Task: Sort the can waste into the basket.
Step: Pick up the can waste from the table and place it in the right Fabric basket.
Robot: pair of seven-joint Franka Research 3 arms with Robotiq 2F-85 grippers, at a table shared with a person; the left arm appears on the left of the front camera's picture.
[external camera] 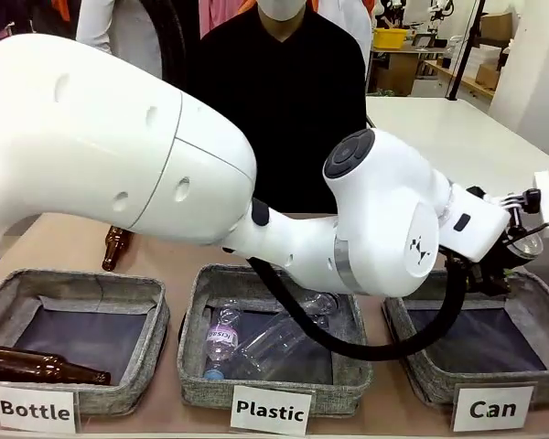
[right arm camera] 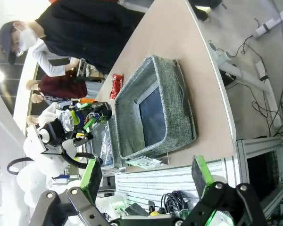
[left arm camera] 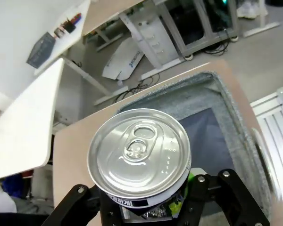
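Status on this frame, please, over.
Left gripper letting go of dark blue-black silver-topped can, above grey woven Can basket. Right gripper open. Crushed red can on table by basket. Nothing blocking the drop.

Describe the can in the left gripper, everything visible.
The can is a small metal drink can with a shiny silver top, its pull tab lying flat, and a dark side with white print. It looks uncrushed. The left gripper is letting go of its sides, top facing the wrist camera. It hangs in the air above the basket, touching only the green pads.
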